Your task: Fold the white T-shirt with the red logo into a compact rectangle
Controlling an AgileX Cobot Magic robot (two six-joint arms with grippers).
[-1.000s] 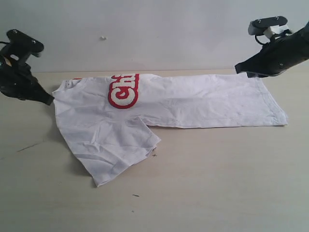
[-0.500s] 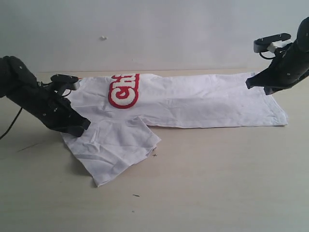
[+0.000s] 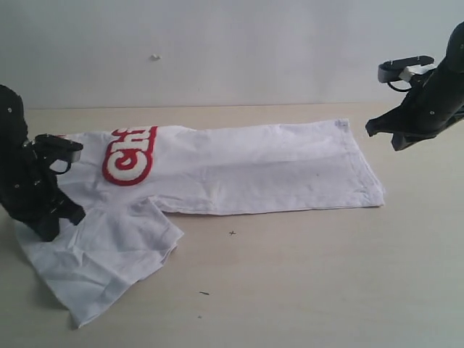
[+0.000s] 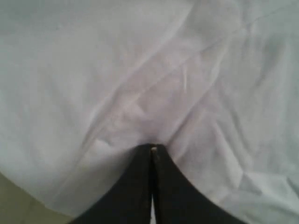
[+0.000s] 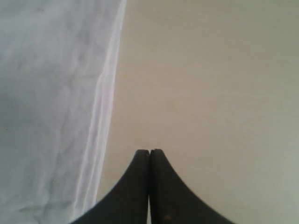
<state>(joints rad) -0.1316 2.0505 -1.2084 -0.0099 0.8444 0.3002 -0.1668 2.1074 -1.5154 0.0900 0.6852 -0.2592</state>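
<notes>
On the table [image 3: 312,290], nearest at the left, a sleeve [image 3: 101,264] of the white T-shirt [image 3: 261,170] sticks out, not yet folded in. Just beyond it, the left gripper [image 3: 52,226] has its jaws closed, seemingly pinching cloth: creases fan from its tip, probably to pull the shoulder. The red logo [image 3: 130,154] lies beside it, half hidden by the fold. At the far right, the right gripper [image 3: 382,133] hangs clear of the hem, jaws closed on nothing.

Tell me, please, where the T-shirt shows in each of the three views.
Exterior: T-shirt spread over the left and middle of the table.
Left wrist: creased cloth fills nearly the whole picture, gathered at the left pincer.
Right wrist: only its hemmed edge, beside the right pincer.
Shared landmark: bare beige table bordering the T-shirt.
</notes>
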